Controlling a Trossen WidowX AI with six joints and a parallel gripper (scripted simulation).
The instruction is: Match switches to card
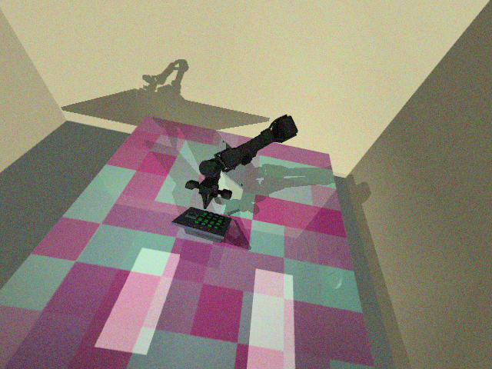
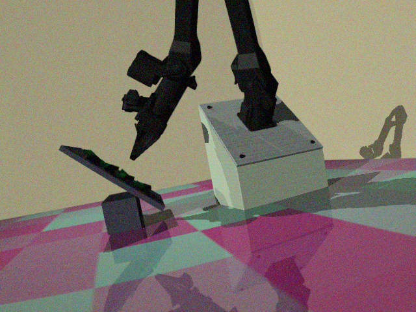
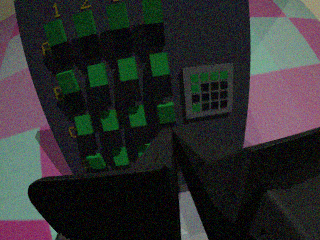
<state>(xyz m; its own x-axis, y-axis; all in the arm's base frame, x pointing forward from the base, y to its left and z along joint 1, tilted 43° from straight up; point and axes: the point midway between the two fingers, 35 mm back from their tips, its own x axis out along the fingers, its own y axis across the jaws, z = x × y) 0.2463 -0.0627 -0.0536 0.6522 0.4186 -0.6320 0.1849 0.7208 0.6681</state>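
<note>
The dark grey tilted panel (image 2: pixel 110 174) of green-and-dark rocker switches (image 3: pixel 98 75) slopes down toward frame right, under the closed, empty black tool (image 2: pixel 134 156) hovering apart.

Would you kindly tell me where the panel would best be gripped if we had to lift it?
Probably the panel by its raised far edge, from the far side, jaws across the thickness: it is a thin tilted slab, and that end overhangs the block. The shut gripper must open first.
</note>
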